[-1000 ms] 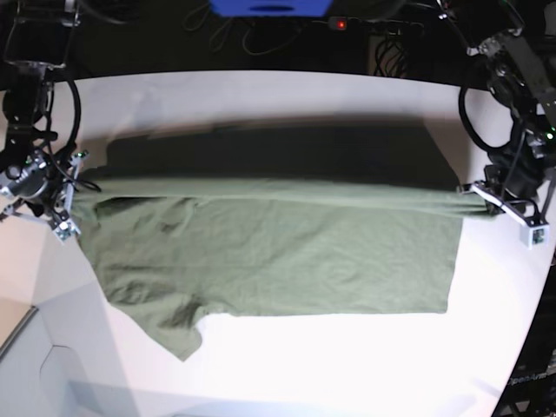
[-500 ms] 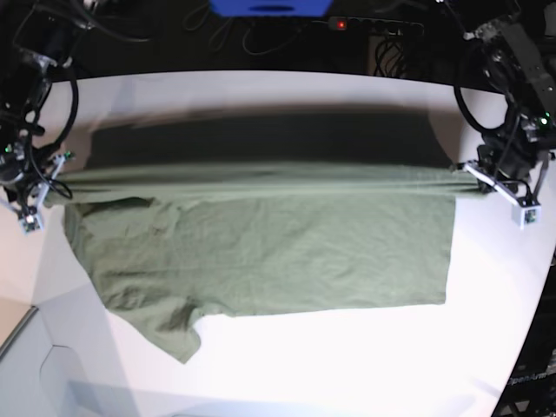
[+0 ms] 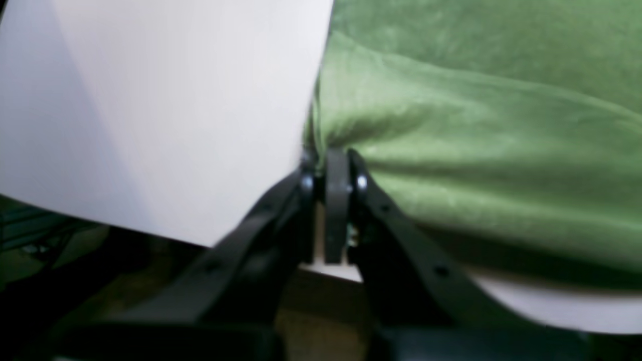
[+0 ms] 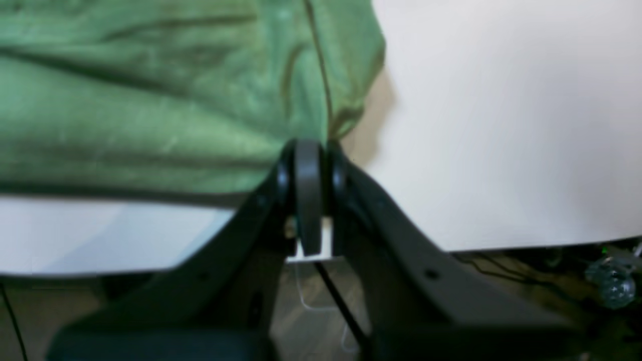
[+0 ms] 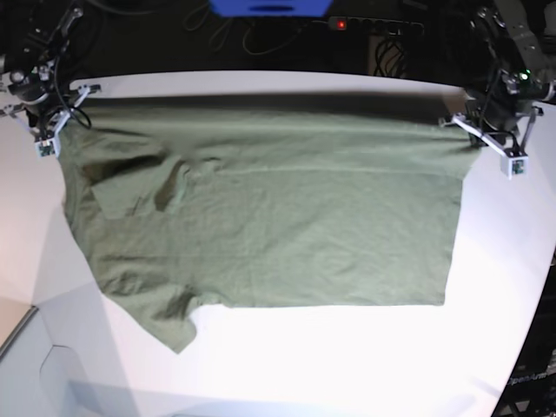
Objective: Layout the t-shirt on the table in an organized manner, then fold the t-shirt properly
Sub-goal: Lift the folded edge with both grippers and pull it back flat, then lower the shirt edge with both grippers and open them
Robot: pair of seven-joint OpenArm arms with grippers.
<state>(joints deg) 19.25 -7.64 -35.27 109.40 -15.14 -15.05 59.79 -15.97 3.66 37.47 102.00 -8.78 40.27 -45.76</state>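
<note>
The olive-green t-shirt (image 5: 269, 208) lies spread over the white table (image 5: 347, 365), stretched along the far edge between the two arms. My left gripper (image 5: 459, 124) is shut on the shirt's far right corner; in the left wrist view the black jaws (image 3: 328, 163) pinch the green cloth (image 3: 476, 140). My right gripper (image 5: 68, 111) is shut on the far left corner; in the right wrist view the jaws (image 4: 308, 150) pinch the hemmed cloth (image 4: 165, 95). One sleeve (image 5: 178, 330) points toward the near left. Folds bunch near the far left (image 5: 143, 187).
A blue box (image 5: 269, 7) and cables with a red light (image 5: 340, 23) lie behind the table's far edge. The table's curved edge runs down the right side (image 5: 530, 330). A grey panel (image 5: 17, 347) sits at the near left.
Both grippers moved away toward the table's far edge, pulling the shirt's raised far edge back. The shirt is now stretched further back, that edge still in the air.
</note>
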